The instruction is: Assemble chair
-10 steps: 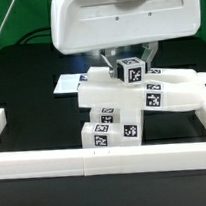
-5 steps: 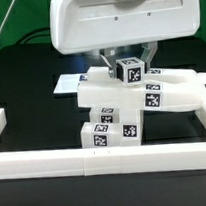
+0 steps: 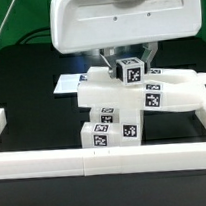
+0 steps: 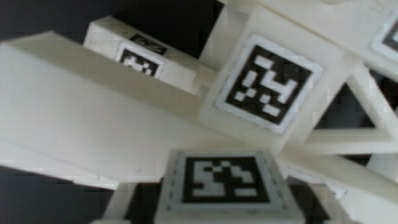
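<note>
Boxy white housing (image 3: pixel 125 24), dark fingers (image 3: pixel 109 62)

White border rail (image 3: pixel 55 161) along black table (image 3: pixel 32 117), marker board (image 3: pixel 63 84) behind

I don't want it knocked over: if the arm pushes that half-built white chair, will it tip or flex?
Probably stiff: the chair is chunky white plastic pieces. It may tip, since wide upper pieces overhang a narrower stack of tagged blocks. It would likely slide easily on the smooth black table.
</note>
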### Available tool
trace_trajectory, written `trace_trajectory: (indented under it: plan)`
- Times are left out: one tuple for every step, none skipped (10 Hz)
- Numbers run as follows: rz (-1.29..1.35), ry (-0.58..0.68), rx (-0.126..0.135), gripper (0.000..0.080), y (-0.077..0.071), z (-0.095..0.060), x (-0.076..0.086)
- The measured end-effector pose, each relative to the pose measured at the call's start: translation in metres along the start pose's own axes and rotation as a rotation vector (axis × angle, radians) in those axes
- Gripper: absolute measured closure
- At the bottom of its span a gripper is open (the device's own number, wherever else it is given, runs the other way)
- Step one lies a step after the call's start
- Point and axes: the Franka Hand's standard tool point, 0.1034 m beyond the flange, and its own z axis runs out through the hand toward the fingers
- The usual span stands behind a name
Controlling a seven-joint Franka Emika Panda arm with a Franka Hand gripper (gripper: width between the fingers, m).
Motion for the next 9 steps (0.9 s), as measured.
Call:
trace_trajectory:
  plan:
    - [0.072,0.0,0.0,0.0531,0.0,0.0,0.0]
    - [0.117,0.0,0.0,0.0531,0.0,0.0001,0.0]
    - [0.2,0.0,0.002,0.0531,-0.0004,0.0001,0.0]
    - [0.28,0.001,0.006,0.0531,0.0003,0.0004,-0.0001]
    - [0.347,0.006,0.005,0.0531,0.0035,0.0003,-0.0002]
    - [0.403,0.01,0.004,0.0531,0.0041,0.0004,0.0001]
    - [0.435,0.025,0.002,0.0531,0.0053,0.0004,0.0016]
    - [0.509,0.035,0.002,0.0531,0.0059,0.0005,0.0026]
    - [0.573,0.043,0.002,0.0531,0.0065,0.0006,0.0034]
